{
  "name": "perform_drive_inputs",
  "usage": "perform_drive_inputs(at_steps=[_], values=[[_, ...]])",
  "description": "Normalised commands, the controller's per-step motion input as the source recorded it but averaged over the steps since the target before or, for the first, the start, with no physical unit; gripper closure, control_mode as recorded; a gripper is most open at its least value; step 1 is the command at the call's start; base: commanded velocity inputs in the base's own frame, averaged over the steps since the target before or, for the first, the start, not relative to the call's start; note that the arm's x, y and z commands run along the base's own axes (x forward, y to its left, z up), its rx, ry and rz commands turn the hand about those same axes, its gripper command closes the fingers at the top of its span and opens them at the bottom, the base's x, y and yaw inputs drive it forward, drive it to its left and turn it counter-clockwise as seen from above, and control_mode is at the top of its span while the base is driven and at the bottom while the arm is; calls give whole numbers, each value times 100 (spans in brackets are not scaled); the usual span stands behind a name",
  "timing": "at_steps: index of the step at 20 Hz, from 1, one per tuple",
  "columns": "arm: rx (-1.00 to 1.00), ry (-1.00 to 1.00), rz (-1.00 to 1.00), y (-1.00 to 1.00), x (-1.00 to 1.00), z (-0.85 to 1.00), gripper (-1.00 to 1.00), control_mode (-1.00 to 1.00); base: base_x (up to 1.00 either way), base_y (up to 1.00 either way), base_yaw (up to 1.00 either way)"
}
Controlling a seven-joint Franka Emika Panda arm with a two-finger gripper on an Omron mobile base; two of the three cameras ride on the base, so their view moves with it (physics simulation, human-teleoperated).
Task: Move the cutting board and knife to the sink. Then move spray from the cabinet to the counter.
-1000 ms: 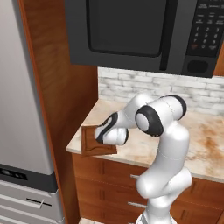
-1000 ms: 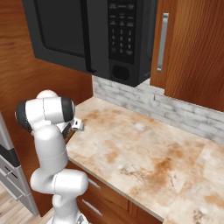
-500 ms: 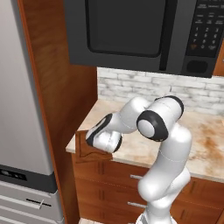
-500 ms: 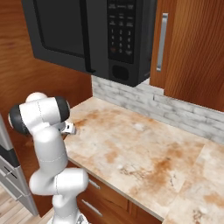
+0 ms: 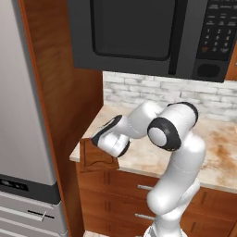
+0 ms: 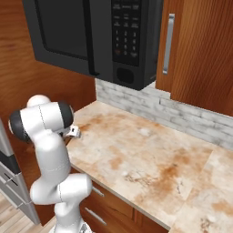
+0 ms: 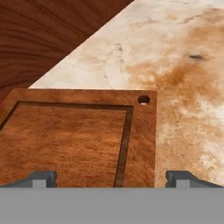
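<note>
Jaws apart over the cutting board
Gripper straddles the board's right-hand edge, likely lining up to grasp it from the counter.

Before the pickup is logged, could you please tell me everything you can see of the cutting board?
The cutting board is a flat rectangular slab of reddish-brown wood with visible grain. A dark groove runs just inside its edge, and a small round hole pierces one corner. It lies flat on the counter at the end beside the wooden side panel, one corner jutting past the counter's front edge. The gripper hangs close over it with jaws open, astride one edge. Nothing lies on the visible part.
</note>
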Motion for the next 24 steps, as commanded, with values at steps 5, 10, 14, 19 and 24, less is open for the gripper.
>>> perform_drive_inputs(at_steps=[5, 10, 14, 19, 24], values=[[5, -6, 0, -2, -54, 88, -100, -100, 0, 0, 0], [5, 2, 0, -6, -60, 97, -100, -100, 0, 0, 0], [0, 14, 0, 8, -39, 99, -100, -100, 0, 0, 0], [0, 9, 0, 28, -12, 99, -100, -100, 0, 0, 0], [0, 4, 0, 37, 0, 98, -100, -100, 0, 0, 0]])
